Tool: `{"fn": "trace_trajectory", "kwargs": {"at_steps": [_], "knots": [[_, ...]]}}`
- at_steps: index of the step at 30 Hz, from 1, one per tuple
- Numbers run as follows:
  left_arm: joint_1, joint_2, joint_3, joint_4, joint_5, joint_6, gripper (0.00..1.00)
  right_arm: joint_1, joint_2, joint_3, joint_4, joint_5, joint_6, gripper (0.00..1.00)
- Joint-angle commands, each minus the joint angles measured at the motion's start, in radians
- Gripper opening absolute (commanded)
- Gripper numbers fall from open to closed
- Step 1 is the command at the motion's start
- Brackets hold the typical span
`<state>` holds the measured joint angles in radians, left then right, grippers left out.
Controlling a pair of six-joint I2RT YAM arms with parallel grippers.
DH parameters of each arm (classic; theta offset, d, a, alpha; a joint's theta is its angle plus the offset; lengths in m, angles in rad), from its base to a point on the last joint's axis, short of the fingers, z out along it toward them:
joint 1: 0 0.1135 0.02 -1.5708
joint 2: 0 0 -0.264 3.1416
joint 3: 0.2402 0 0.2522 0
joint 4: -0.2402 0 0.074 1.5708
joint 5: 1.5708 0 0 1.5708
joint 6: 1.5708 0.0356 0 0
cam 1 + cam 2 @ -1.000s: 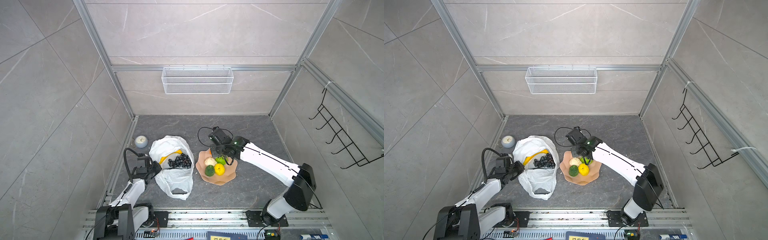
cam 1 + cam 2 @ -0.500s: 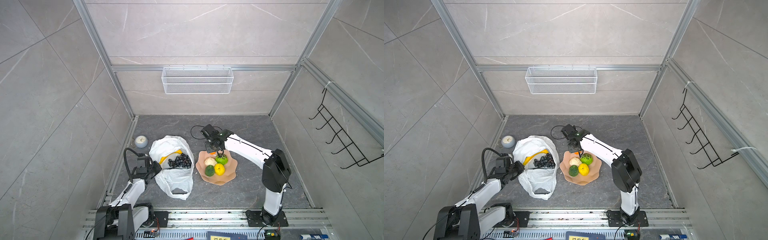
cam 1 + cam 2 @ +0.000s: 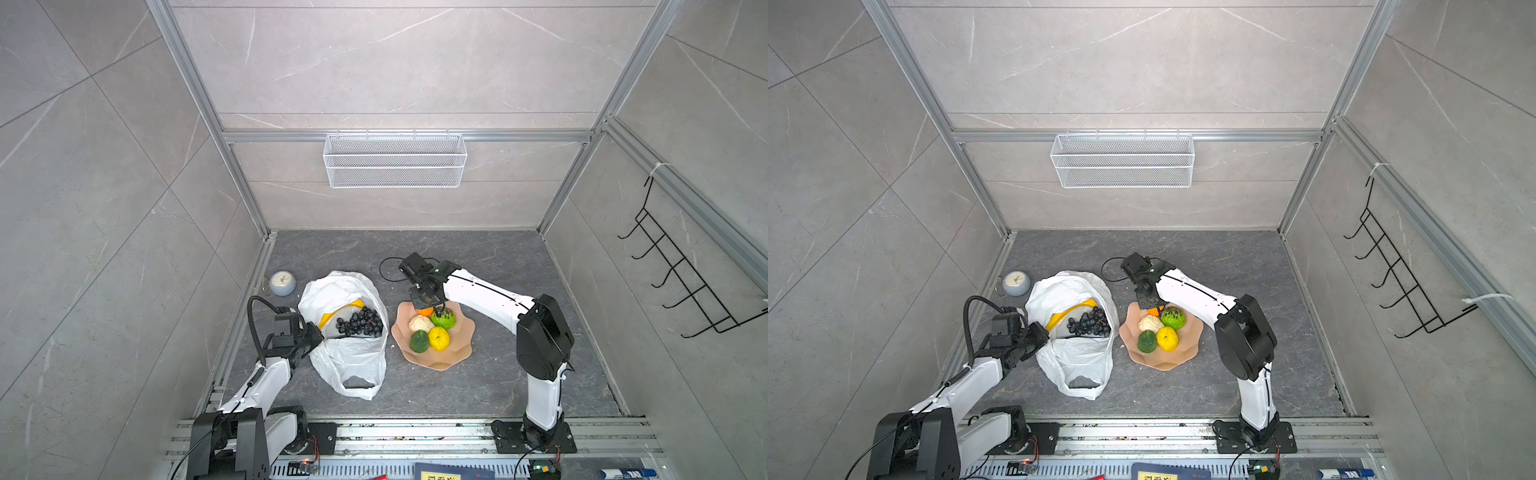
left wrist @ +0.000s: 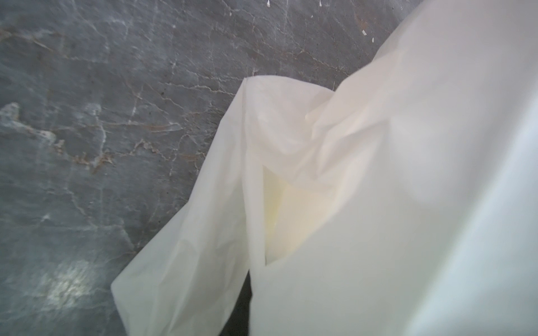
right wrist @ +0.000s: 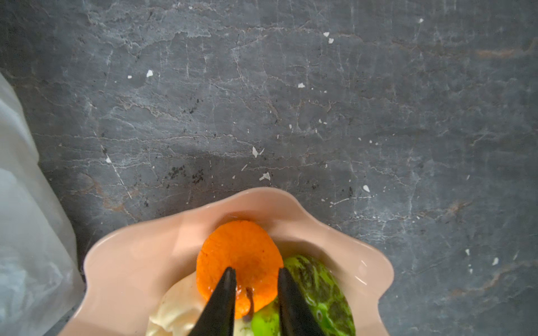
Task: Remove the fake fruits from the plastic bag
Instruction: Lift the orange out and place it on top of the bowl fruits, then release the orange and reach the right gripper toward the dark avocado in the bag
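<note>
Slate-grey worktop (image 3: 478, 257), veined and flecked with white chips, floors a booth of pale grey tile walls (image 3: 124, 208) framed by aluminium rails (image 3: 208, 104). A white mesh basket (image 3: 395, 160) hangs on the back wall and a black hook rack (image 3: 681, 282) on the right one. A small clock (image 3: 283, 283) stands near the left rear corner.

Near it lies the bag (image 3: 349, 361), mouth gaping, with the banana (image 3: 328, 318) and grapes (image 3: 360, 323) inside. The left tool (image 3: 316, 332) is pressed together on the bag's rim. Right of the bag, the pink plate (image 3: 440, 357) holds the orange (image 5: 238, 250) and green (image 3: 443, 319), cream (image 3: 419, 323), yellow (image 3: 439, 338) and dark green (image 3: 419, 341) fruits. The right tool (image 5: 254, 272) hangs over the orange, jaws spread either side of its stem, not pinching it.

By the front rail, a blue card (image 3: 453, 473) with a yellow label and a marker (image 3: 627, 473) bear print too small to read.
</note>
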<state>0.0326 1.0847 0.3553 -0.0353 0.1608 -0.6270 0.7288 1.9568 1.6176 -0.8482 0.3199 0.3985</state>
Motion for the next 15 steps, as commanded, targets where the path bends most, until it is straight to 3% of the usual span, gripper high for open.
{"fn": "trace_trajectory", "kwargs": {"at_steps": [1,5,11,15], "knots": [[-0.005,-0.024,0.020,0.024,0.009,0.030,0.11,0.003,-0.049,-0.006,-0.011,0.026,-0.005,0.38],[-0.008,-0.046,0.021,0.024,0.013,0.041,0.07,0.040,-0.128,-0.021,-0.019,0.088,-0.006,0.47],[-0.034,-0.095,0.086,0.003,-0.033,0.014,0.00,0.181,-0.245,-0.018,-0.012,0.197,0.032,0.50],[-0.096,-0.074,0.194,0.015,-0.046,0.021,0.00,0.289,-0.299,-0.046,0.112,0.148,0.054,0.50]]}}
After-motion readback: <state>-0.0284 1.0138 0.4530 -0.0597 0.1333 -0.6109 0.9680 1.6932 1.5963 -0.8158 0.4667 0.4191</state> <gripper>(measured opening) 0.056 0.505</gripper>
